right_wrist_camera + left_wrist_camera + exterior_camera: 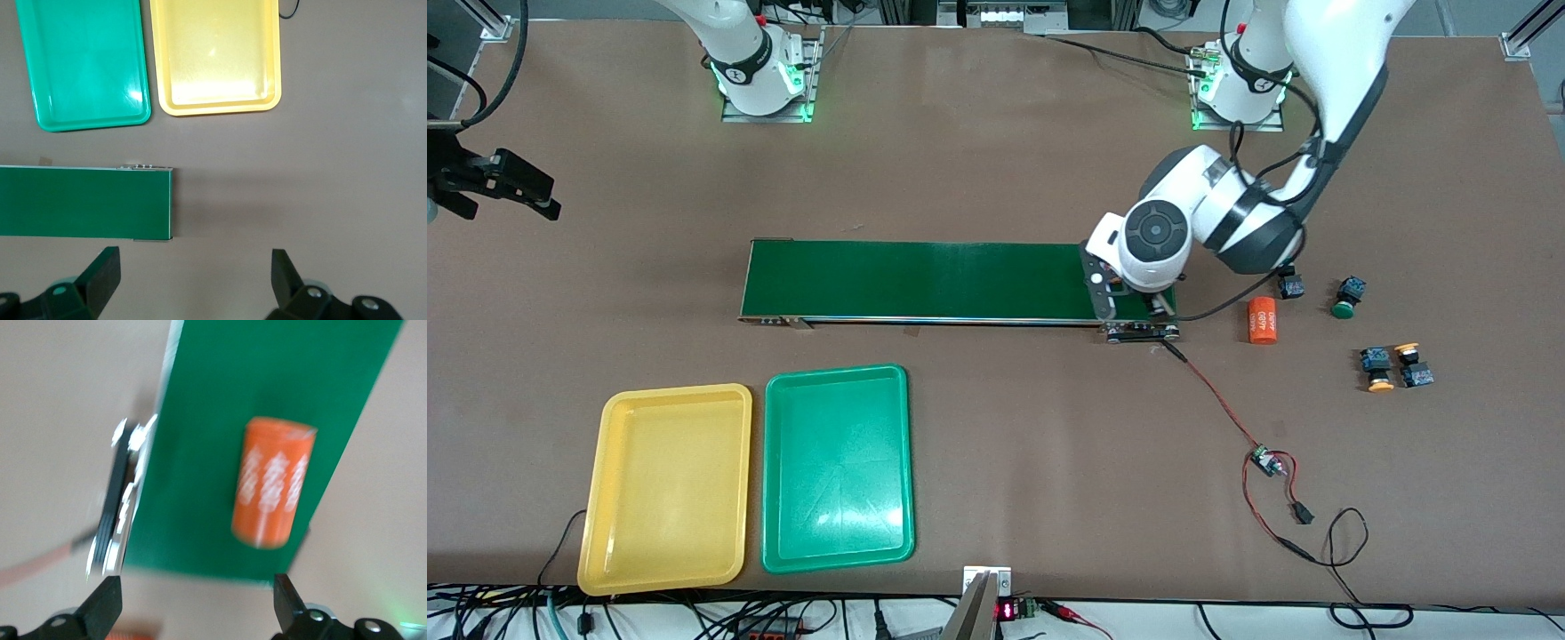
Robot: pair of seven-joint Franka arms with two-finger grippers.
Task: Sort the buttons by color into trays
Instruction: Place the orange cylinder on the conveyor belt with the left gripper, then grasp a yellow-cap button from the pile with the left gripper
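At the left arm's end of the long dark-green conveyor belt (925, 280), the left gripper (193, 603) hangs over the belt with its two black fingers (107, 603) spread wide and nothing between them; the left wrist view shows an orange cylinder with white lettering (272, 482) lying on its side on the belt below, clear of both fingertips (the front view hides this one under the arm's wrist). A second orange cylinder of the same kind (1262, 321) lies on the brown table (1049, 462) just off that end of the belt. The four small push-button switches sit on the table toward the left arm's end: one green-capped button (1346, 300), beside it a button with a black-and-blue body (1290, 285) partly hidden under the arm so its cap colour cannot be told, and nearer the front camera two yellow-orange-capped buttons (1379, 371) (1412, 364) close together. The shallow yellow plastic tray (665, 487) and the shallow green plastic tray (838, 468) lie side by side, nearer the front camera than the belt, toward the right arm's end, both holding no buttons. The right gripper (193, 283) waits high over the table near the belt's other end, fingers wide apart and holding nothing.
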